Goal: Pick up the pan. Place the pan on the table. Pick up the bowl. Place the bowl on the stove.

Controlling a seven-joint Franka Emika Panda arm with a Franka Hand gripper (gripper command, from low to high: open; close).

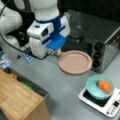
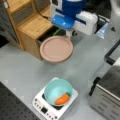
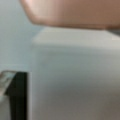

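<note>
The dusty-pink pan [image 1: 75, 62] [image 2: 56, 48] sits at mid-table in both front views, with its short handle pointing toward my gripper [image 1: 58, 53] [image 2: 69, 33]. The gripper is right at that handle, its fingertips hidden by the blue and white wrist. In the wrist view the pan [image 3: 75, 12] fills the top edge, very close. I cannot tell whether the pan rests on the grey table [image 1: 65, 95] [image 2: 22, 72] or hangs just above it. The teal bowl [image 1: 96, 91] [image 2: 55, 88], with an orange food piece [image 1: 105, 86] [image 2: 62, 99] inside, sits on the white stove [image 1: 110, 108] [image 2: 42, 106].
A silver toaster oven [image 1: 105, 42] [image 2: 105, 100] with black knobs stands close behind the pan. A light wooden cabinet [image 1: 17, 100] [image 2: 32, 25] with an open compartment borders the pan's other side. Clear packaging [image 1: 5, 62] lies at a front view's left.
</note>
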